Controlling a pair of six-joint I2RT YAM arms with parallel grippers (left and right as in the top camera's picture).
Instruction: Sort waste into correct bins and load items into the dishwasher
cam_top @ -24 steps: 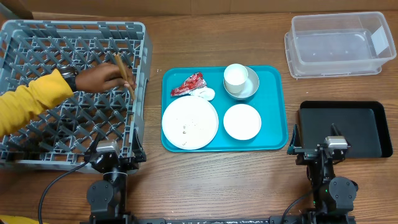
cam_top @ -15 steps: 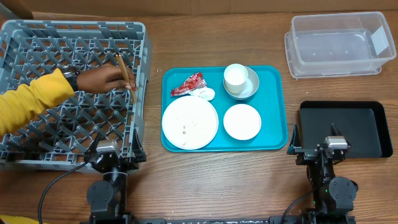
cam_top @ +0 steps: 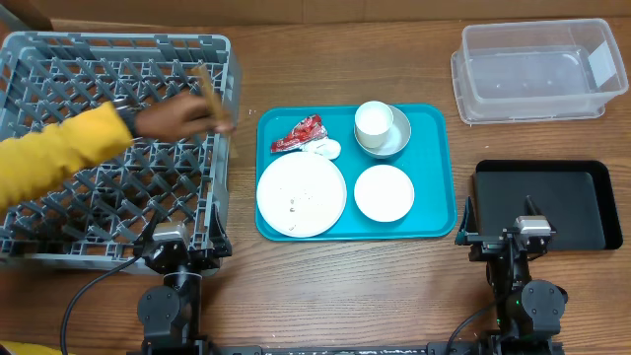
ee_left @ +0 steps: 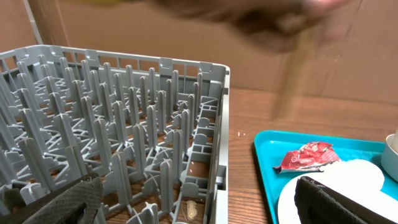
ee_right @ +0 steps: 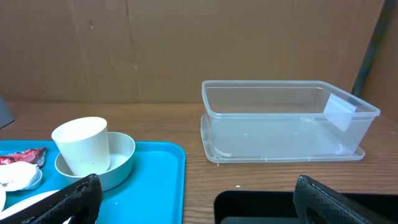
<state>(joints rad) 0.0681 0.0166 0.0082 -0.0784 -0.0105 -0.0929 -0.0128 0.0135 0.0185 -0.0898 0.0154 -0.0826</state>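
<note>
While a person's yellow-sleeved hand [cam_top: 173, 116] holds blurred wooden chopsticks [cam_top: 212, 94] over the grey dish rack [cam_top: 59, 59], the left gripper [cam_top: 184, 243] by its near wall and the right gripper [cam_top: 501, 237] by the black tray [cam_top: 552, 202] show jaws wide apart, empty. The teal tray [cam_top: 444, 212] carries the red wrapper [cam_top: 299, 133], white scrap [cam_top: 325, 149], plate [cam_top: 301, 194], 1 empty bowl [cam_top: 384, 192] and 1 bowl [cam_top: 398, 140] holding the cup [cam_top: 374, 120].

Brown wooden table [cam_top: 345, 286], grain running side to side, evenly lit. Along its far edge, a plain brown cardboard wall [ee_right: 186, 50]; at the wall's right end, a dark slanted bar [ee_right: 372, 43].
</note>
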